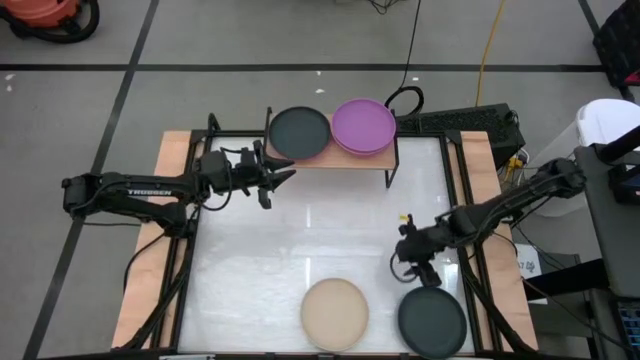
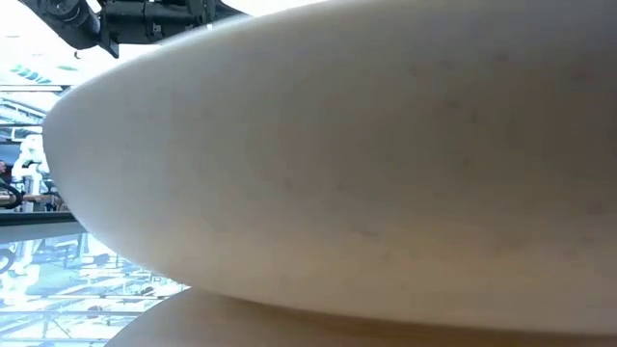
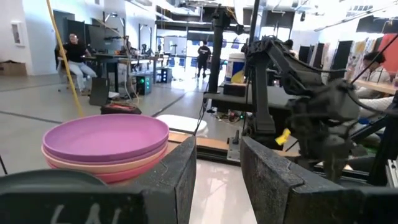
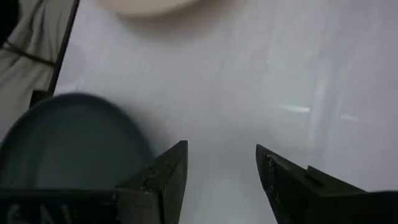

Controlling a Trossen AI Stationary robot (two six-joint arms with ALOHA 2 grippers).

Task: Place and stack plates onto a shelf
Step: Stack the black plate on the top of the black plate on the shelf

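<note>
On the shelf [image 1: 345, 160] at the table's far edge, a black plate [image 1: 298, 132] sits beside a stack with a purple plate [image 1: 363, 125] on top; the left wrist view shows that purple plate [image 3: 106, 135] lying on pink ones. My left gripper [image 1: 280, 185] [image 3: 217, 180] is open, just in front of the shelf's left end. A beige plate [image 1: 335, 312] and another black plate [image 1: 432, 320] lie flat at the near edge. My right gripper [image 1: 415, 272] [image 4: 221, 168] hangs open over the bare table, just beyond that black plate [image 4: 68, 143].
The beige plate [image 2: 337, 164] fills the low view. White tabletop lies bare between shelf and near plates. The shelf's black legs [image 1: 391, 175] stand at the far edge. Cables and equipment sit beyond the table's right side; people show in the room behind.
</note>
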